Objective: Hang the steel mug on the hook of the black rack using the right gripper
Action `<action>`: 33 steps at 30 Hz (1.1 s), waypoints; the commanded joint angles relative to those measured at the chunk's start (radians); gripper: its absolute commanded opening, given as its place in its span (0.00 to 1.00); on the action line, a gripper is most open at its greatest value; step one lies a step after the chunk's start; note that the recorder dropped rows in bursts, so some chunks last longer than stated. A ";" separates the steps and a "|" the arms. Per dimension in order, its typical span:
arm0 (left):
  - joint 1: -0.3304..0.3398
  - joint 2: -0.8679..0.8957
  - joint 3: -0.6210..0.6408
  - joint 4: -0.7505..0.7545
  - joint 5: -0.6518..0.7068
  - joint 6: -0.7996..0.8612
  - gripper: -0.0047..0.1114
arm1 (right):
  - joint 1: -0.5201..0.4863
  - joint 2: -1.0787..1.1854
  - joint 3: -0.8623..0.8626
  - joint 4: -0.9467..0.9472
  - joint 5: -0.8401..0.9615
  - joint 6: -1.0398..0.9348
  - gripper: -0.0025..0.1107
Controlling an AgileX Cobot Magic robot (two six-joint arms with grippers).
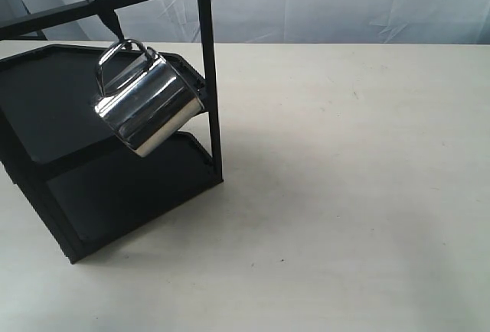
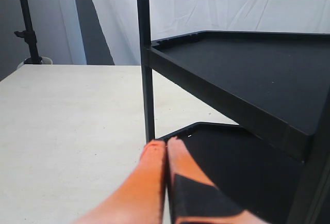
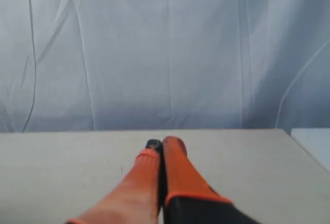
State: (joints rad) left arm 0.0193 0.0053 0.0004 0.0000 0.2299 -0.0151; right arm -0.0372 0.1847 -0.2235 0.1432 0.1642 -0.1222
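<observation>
The steel mug (image 1: 147, 104) hangs tilted by its looped handle from the hook (image 1: 107, 17) on the black rack's top crossbar, in front of the upper tray. The black rack (image 1: 53, 110) fills the left of the exterior view; neither arm shows there. In the left wrist view my left gripper (image 2: 165, 145) is shut and empty, its orange fingers pressed together just before the rack's thin post (image 2: 147, 69) and lower tray (image 2: 242, 167). My right gripper (image 3: 162, 146) is shut with nothing in it, high over bare table, facing the backdrop; the mug is out of that view.
The pale table (image 1: 344, 194) stretches to the right of the rack. A grey-white cloth backdrop (image 1: 329, 3) hangs behind it. A dark stand (image 2: 28, 28) rises at the table's far corner in the left wrist view.
</observation>
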 commanded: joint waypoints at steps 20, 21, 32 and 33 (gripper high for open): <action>-0.001 -0.005 0.000 0.000 0.001 -0.002 0.05 | -0.007 -0.110 0.223 -0.143 0.139 0.223 0.02; -0.001 -0.005 0.000 0.000 0.001 -0.002 0.05 | -0.007 -0.110 0.223 -0.143 0.139 0.223 0.02; -0.001 -0.005 0.000 0.000 0.001 -0.002 0.05 | -0.007 -0.110 0.223 -0.136 0.139 0.225 0.02; -0.001 -0.005 0.000 0.000 0.001 -0.002 0.05 | -0.007 -0.110 0.223 -0.136 0.139 0.225 0.02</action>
State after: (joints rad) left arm 0.0193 0.0053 0.0004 0.0000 0.2299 -0.0151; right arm -0.0413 0.0801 -0.0031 0.0104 0.3065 0.1073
